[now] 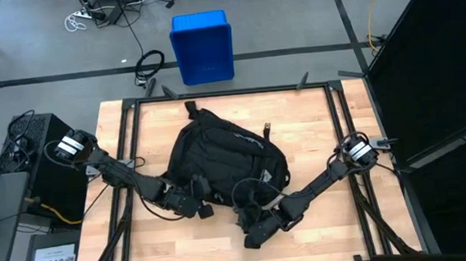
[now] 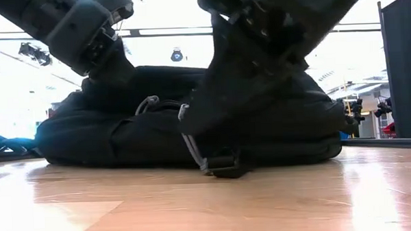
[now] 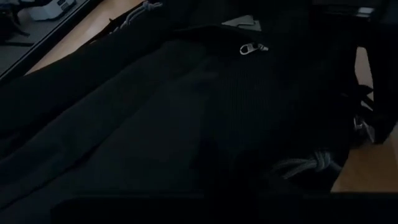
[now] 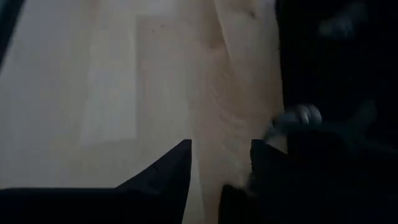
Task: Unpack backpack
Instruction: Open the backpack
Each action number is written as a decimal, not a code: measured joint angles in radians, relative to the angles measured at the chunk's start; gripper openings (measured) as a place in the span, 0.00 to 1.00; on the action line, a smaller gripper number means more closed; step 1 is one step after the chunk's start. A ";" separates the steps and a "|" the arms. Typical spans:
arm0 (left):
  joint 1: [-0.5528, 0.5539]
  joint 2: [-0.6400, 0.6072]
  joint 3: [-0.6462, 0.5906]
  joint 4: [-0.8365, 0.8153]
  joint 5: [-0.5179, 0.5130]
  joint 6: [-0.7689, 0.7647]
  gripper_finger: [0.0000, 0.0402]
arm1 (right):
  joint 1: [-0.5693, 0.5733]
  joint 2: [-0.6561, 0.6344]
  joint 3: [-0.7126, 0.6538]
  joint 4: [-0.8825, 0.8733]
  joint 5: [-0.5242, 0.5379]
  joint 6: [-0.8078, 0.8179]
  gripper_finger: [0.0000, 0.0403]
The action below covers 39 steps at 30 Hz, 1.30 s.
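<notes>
The black backpack (image 1: 223, 160) lies flat on the middle of the wooden table (image 1: 306, 117), with its grey zipper pulls (image 3: 252, 48) and grey cords (image 2: 189, 147) showing. My left gripper (image 1: 204, 208) is at the backpack's near left edge, shut. Its fingertips are hidden in every view. My right gripper (image 4: 221, 168) is at the backpack's near edge (image 1: 253, 234). It is open, with bare table wood between its fingers. A grey pull (image 4: 301, 117) lies just beside one finger (image 4: 270, 165). My left gripper stands against the backpack's near left edge (image 1: 190, 195). Its own body and the dark fabric hide the spot, so I cannot tell whether it touches or holds anything.
A strap with a black buckle (image 2: 224, 164) trails from the backpack toward the table's near edge. Black frame rails (image 1: 131, 146) run along the table's sides. A blue crate (image 1: 202, 46) stands on the floor beyond the far edge. Bare wood (image 1: 167, 250) lies at the near left.
</notes>
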 joint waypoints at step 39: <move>0.006 0.002 0.002 -0.075 0.061 -0.023 0.00 | -0.104 0.024 -0.003 -0.041 0.104 0.045 0.02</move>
